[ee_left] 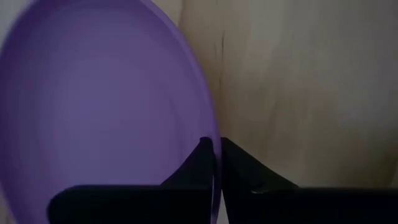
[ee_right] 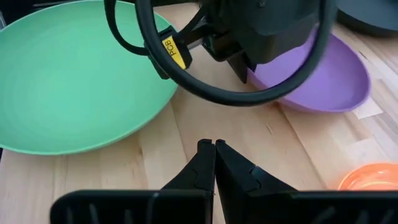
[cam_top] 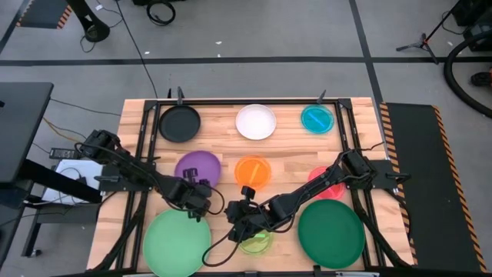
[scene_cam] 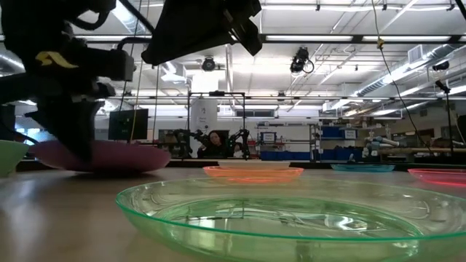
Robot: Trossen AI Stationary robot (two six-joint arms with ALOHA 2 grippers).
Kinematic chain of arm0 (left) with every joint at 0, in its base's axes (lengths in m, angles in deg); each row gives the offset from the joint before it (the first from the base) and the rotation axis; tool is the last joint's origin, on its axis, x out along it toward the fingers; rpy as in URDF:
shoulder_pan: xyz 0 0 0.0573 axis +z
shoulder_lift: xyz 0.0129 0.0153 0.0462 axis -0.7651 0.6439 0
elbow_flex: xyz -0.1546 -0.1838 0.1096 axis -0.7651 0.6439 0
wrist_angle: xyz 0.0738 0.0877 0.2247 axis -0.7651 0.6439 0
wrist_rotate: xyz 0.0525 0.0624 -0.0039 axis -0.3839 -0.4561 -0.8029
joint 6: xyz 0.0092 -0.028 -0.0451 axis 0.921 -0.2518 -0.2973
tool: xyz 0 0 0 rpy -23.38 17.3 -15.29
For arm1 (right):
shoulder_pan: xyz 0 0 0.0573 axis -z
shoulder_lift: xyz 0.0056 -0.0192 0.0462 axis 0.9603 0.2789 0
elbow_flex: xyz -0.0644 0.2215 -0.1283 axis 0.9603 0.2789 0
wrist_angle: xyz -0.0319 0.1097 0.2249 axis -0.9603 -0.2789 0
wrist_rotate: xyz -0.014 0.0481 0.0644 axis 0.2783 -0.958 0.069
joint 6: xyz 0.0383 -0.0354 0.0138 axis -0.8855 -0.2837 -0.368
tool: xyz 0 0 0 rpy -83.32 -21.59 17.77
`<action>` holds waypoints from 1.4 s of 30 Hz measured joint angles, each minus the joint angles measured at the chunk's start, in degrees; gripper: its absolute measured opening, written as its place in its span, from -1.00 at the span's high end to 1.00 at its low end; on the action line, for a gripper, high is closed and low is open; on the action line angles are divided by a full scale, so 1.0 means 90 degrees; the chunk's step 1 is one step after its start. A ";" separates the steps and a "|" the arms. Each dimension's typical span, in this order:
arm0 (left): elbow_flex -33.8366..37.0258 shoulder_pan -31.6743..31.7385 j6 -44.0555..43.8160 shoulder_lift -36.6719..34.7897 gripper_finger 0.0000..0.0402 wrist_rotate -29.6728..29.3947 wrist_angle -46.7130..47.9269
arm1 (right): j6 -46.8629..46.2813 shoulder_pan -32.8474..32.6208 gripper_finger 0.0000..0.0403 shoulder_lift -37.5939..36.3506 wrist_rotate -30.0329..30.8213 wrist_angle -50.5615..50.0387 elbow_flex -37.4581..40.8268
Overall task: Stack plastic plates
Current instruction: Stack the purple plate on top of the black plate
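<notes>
Wooden table (cam_top: 292, 165); left gripper (ee_left: 214, 146) pinches purple plate (ee_left: 99, 106) rim; right gripper (ee_right: 213, 144) closed, empty.

A pale wooden table (cam_top: 292, 165) with visible grain. The lime plate (scene_cam: 291, 215) is glossy, see-through plastic; the purple plate (ee_left: 93, 106) looks smooth and matt.

From straight overhead we look down on the whole worktop (cam_top: 292, 165) and both arms, while our low camera sits at the worktop's surface, very close behind the lime plate (scene_cam: 291, 218), and faces level across it into the room. Our left wrist camera presses close on the purple plate (ee_left: 93, 99) at its rim. Our right wrist camera looks from nearby over the light green plate (ee_right: 68, 81) and that same purple plate, which the overhead and low views share too.
</notes>
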 joint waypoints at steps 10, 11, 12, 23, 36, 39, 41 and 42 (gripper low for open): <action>-0.0746 -0.0457 0.0577 0.0000 0.91 -0.0914 0.0016 | 0.0002 0.0000 0.90 0.0000 -0.0029 0.0001 0.0000; -0.0797 -0.0503 0.0625 0.0000 0.91 -0.1018 0.0013 | 0.0001 0.0000 0.90 0.0000 -0.0029 0.0001 0.0000; -0.0829 -0.0538 0.0686 0.0000 0.91 -0.1110 0.0019 | -0.0001 0.0000 0.90 0.0000 -0.0029 0.0001 0.0000; -0.0847 -0.0251 -0.0195 0.0000 0.91 -0.1626 0.1833 | -0.0025 -0.0003 0.90 0.0000 -0.0266 0.0001 0.0000; -0.0462 0.0548 -0.0617 -0.0294 0.89 -0.2505 0.3044 | 0.0612 -0.0286 0.90 -0.0007 0.0352 -0.0070 -0.0564; -0.0138 0.1031 -0.0437 -0.0700 0.89 -0.2503 0.3023 | 0.0616 -0.0370 0.90 -0.0007 0.0355 -0.0076 -0.0636; 0.0109 0.1388 -0.0249 -0.1035 0.89 -0.2493 0.2952 | 0.0619 -0.0406 0.90 -0.0007 0.0355 -0.0083 -0.0648; 0.0226 0.1585 -0.0109 -0.1232 0.89 -0.2488 0.2879 | 0.0619 -0.0419 0.90 -0.0007 0.0357 -0.0083 -0.0651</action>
